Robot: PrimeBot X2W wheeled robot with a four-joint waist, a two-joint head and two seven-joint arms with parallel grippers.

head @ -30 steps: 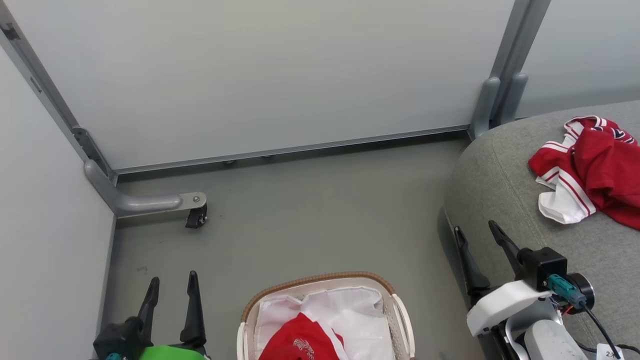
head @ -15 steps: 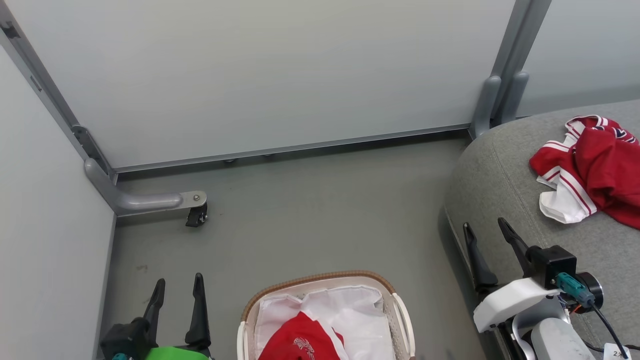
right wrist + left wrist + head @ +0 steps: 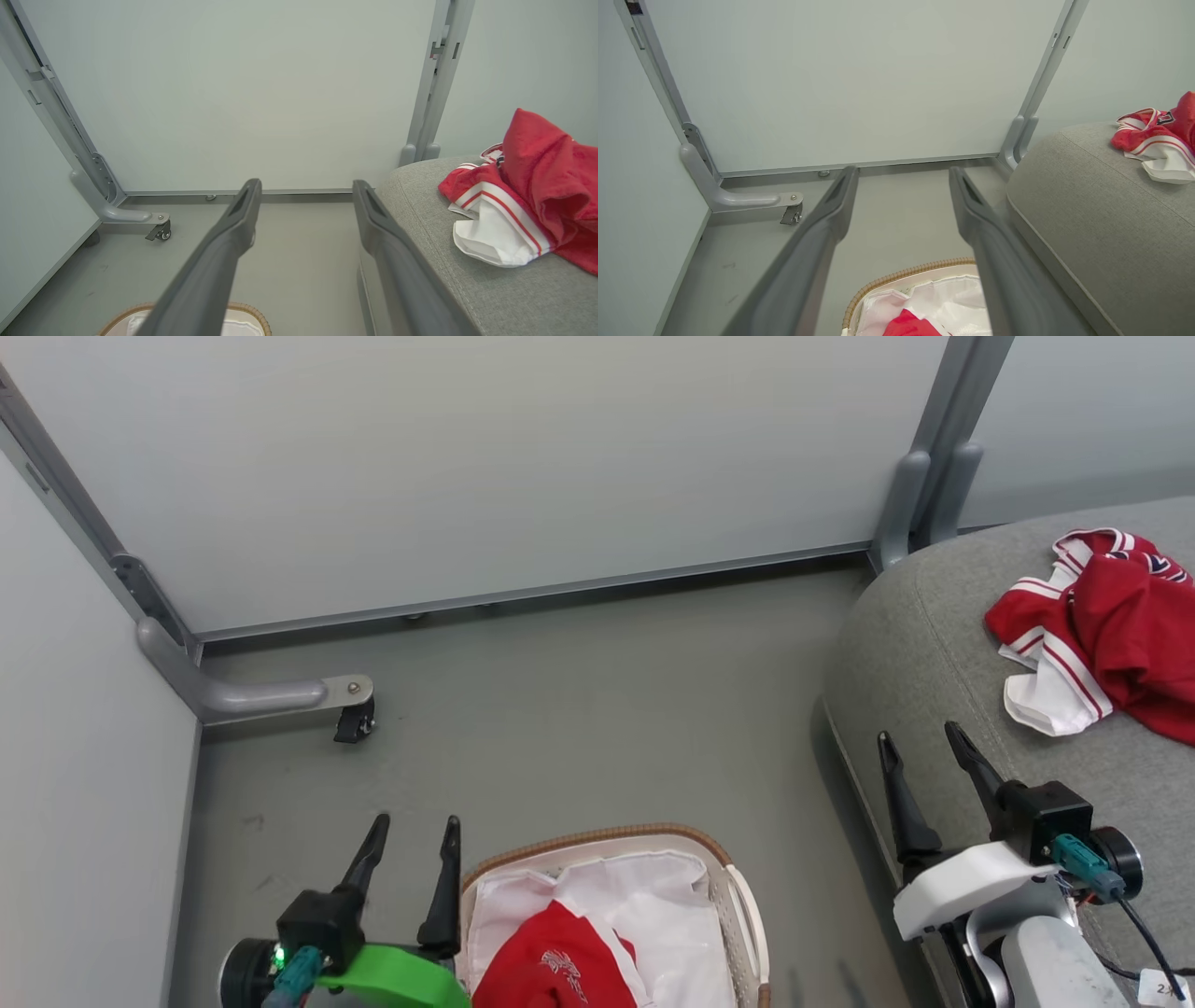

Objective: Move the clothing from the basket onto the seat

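The basket (image 3: 728, 882) stands on the floor at the bottom centre, white with a brown woven rim and a white cloth liner. Red clothing (image 3: 551, 966) with a small white emblem lies inside it. More red clothing (image 3: 1111, 635) with white trim lies crumpled on the grey seat (image 3: 924, 644) at the right. My left gripper (image 3: 415, 826) is open, just left of the basket's rim, nothing between its fingers. My right gripper (image 3: 920, 737) is open too, over the seat's near edge, well short of the clothing there. The left wrist view shows the basket (image 3: 906, 275) below the open fingers.
Pale partition panels close off the back and left. A grey partition foot with a caster (image 3: 350, 719) juts onto the floor at the left. A grey post (image 3: 910, 495) stands behind the seat's corner. Grey floor lies between basket and panels.
My left gripper has moved right and forward to the basket's left rim. The right gripper has shifted slightly right. The head camera has also moved a little.
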